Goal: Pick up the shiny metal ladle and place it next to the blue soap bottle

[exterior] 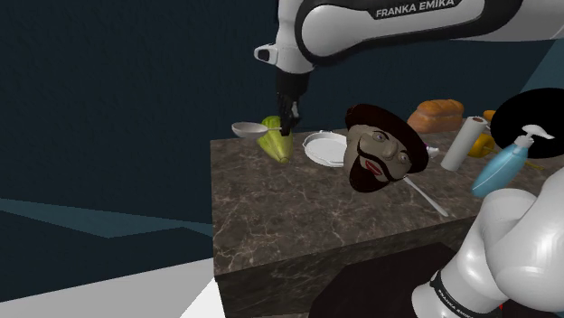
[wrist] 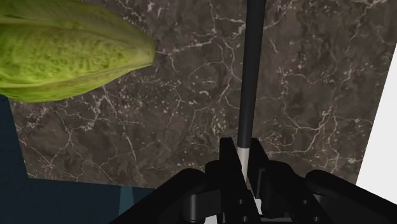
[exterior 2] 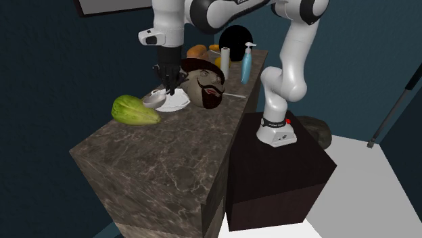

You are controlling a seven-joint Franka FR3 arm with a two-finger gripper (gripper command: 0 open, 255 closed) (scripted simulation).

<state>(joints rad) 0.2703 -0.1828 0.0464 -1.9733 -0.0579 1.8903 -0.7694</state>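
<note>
**Inspector:** Claw status?

**Assistant:** Claw [wrist: 242,151] clamped on the ladle [wrist: 249,76] by its metal neck, over the bench [exterior: 298,208] at the shoulder view's far left, beside the lettuce [exterior: 276,142].

**Inspector:** Axis and target?

**Assistant:** Handle runs straight out from the claw, bowl leftmost. Bottle [exterior: 500,169] stands well to the right, near the stand.

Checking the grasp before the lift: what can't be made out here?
Shoulder view: black hand hides most of the shiny metal ladle's handle.
Wrist view: the handle leaves the picture before its free end.
Shoulder view: the white arm covers the marble counter beside the blue soap bottle.
</note>
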